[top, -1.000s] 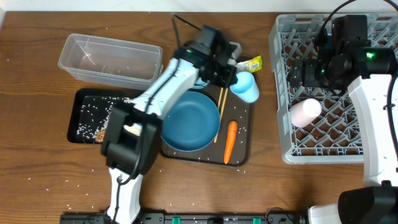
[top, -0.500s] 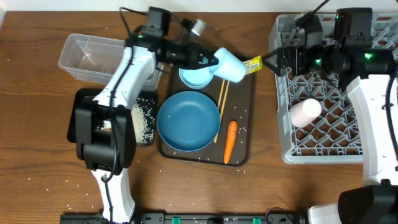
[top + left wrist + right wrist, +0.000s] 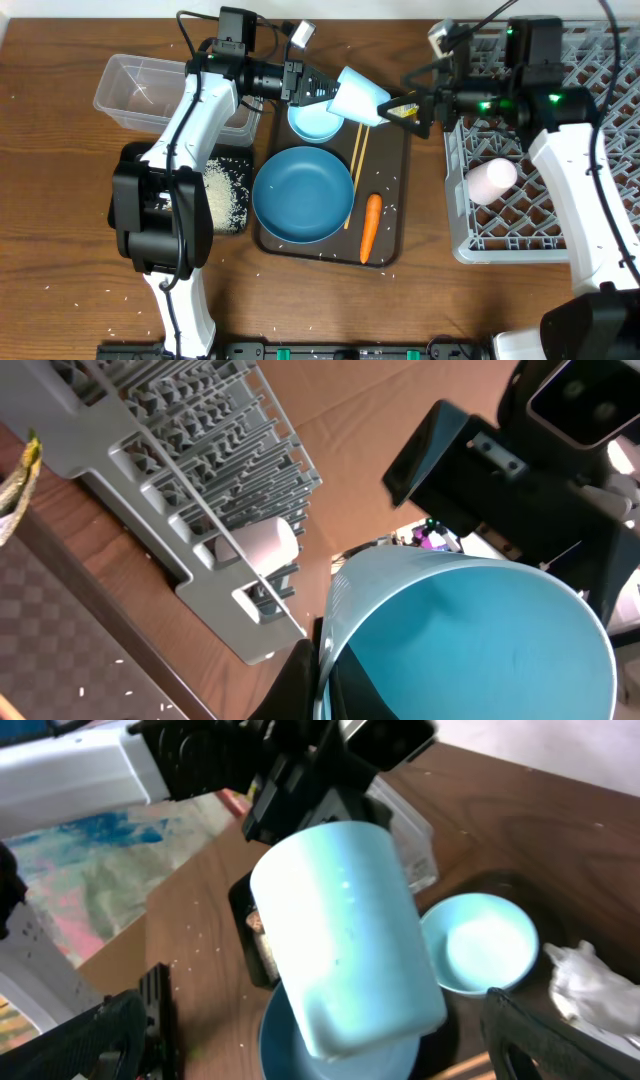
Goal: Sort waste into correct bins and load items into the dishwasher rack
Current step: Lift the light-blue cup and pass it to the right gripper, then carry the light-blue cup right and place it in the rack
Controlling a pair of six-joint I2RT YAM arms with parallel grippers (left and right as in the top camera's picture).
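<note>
Reaching out from over the dishwasher rack (image 3: 452, 215), the right arm (image 3: 560, 150) has come much closer to the light-blue cup (image 3: 358, 96) than it was a moment ago. The left arm (image 3: 200, 110) has risen and turned.

From above, the left jaws are clamped on the cup's rim and hold it tipped in the air, over the small light-blue bowl (image 3: 312, 122). The right jaws are wide apart, just beside the cup's bottom. The pale pink cup (image 3: 492, 180) already lies in the rack. The large blue round dish (image 3: 303, 195), chopsticks (image 3: 354, 175) and orange carrot (image 3: 370, 226) wait on the brown tray (image 3: 385, 250).

The left wrist camera looks into the cup (image 3: 470, 640), which the top view cannot do. It looks empty.

The right wrist camera shows the cup (image 3: 350, 940) between its own two fingers (image 3: 90, 1040), not yet touched. It also shows the crumpled packet, which I can also see from above.

I think the cup is being passed over. It could fall onto the bowl if the left jaws let go too soon, because only the thin rim is pinched. A bump from the right jaws could knock it loose too.
</note>
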